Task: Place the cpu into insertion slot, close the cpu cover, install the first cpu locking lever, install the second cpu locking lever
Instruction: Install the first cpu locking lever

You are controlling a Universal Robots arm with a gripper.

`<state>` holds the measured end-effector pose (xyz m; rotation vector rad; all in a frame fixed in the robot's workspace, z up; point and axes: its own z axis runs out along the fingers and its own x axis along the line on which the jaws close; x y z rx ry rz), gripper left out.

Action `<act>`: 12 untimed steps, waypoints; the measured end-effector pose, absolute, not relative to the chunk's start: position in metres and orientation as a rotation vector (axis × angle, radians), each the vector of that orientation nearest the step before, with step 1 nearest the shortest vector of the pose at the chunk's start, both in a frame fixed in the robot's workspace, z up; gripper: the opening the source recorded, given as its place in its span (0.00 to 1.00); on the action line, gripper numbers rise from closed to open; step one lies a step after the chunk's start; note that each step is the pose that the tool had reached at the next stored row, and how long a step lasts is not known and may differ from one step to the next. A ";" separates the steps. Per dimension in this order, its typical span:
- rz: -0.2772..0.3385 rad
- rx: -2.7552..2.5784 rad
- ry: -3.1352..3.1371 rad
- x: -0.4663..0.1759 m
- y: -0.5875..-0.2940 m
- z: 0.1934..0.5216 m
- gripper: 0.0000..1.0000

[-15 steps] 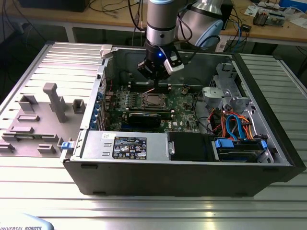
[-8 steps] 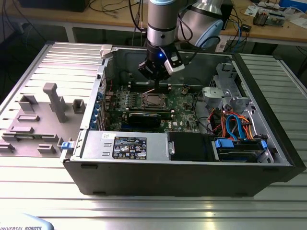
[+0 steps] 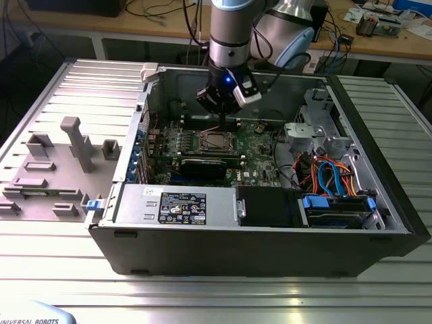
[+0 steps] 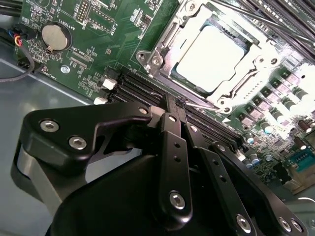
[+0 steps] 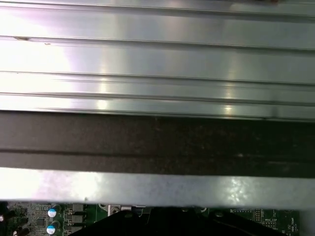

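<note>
From the exterior view's left: a grey fixture block [image 3: 75, 142] stands on the ribbed metal desk [image 3: 202, 297], parked well apart from the work. Next comes the open computer case [image 3: 256, 253], lying on its side so the board faces up, which looks like the reason the arm can come straight down on it. In it: a power supply [image 3: 174, 204] along the near wall, the green motherboard [image 3: 253, 145] in the middle, and blue and orange cables [image 3: 331, 177] bundled toward the exterior view's right.

The gripper [image 3: 227, 120] hangs just above the socket area, tilted a little. In the second wrist view the gripper [image 4: 177, 107] has its jaws drawn narrow, tips together, and I can't make out anything pinched between them. The tips sit just beside the socket's edge, near the thin locking lever [image 4: 197, 104] running along that side.

The cpu [image 4: 211, 56] is seated in its slot, silvery top showing. The cpu cover [image 4: 256, 54] lies flat around it, framing the chip through its window. So, by my judgement, chip placed, cover down, and the levers are the business in hand. A coin battery [image 4: 54, 36] shines off on the board.
</note>
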<state>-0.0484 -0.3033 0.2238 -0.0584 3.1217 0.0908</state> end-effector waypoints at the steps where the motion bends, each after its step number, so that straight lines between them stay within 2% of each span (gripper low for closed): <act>1: 0.091 -0.058 3.122 -0.048 -0.303 0.223 0.11; 12: 0.091 -0.041 3.122 -0.046 -0.303 0.215 0.11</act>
